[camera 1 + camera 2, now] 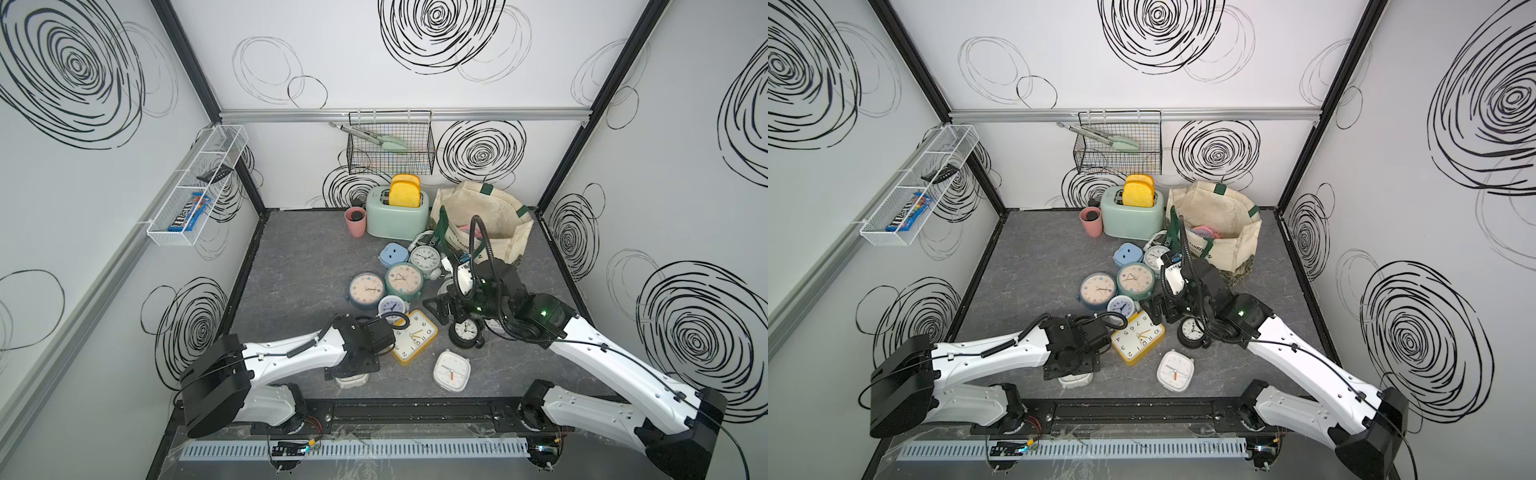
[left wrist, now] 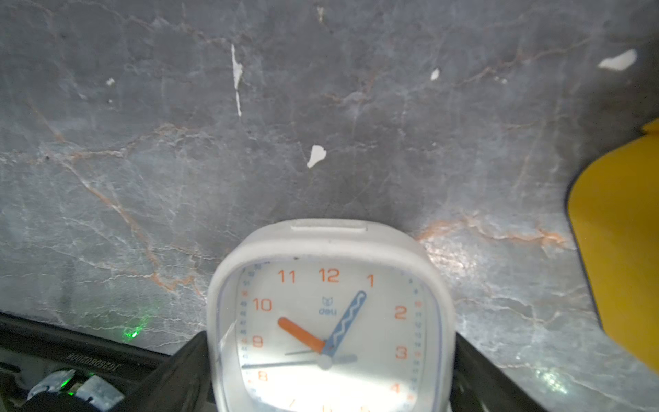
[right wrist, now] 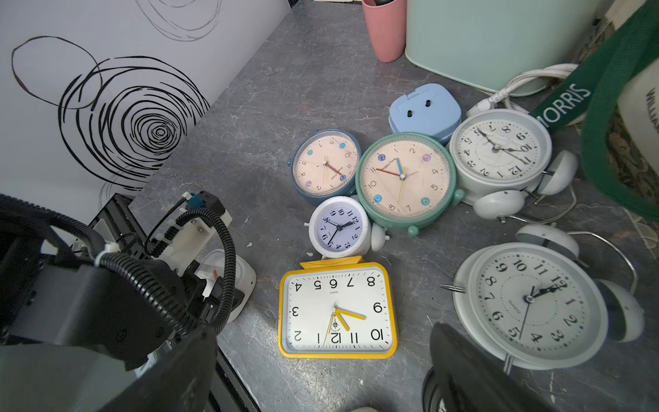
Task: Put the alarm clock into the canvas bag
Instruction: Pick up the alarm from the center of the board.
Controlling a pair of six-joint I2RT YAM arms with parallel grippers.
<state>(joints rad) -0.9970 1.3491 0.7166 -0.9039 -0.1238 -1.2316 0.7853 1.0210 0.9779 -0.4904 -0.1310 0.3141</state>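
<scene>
Presently, left of centre and low in a top view, a white square clock (image 1: 352,380) is straddled face-up by the left gripper (image 2: 330,344), jaws spread wide (contact cannot be judged). Mid-frame, the right gripper (image 1: 441,308) is held wide and empty. The canvas bag (image 1: 478,203) is set upper right, nearer that arm.

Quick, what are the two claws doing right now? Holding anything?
Left gripper: open, straddling the white square plastic alarm clock with orange numerals, not clamped.
Right gripper: open, holding nothing.
</scene>
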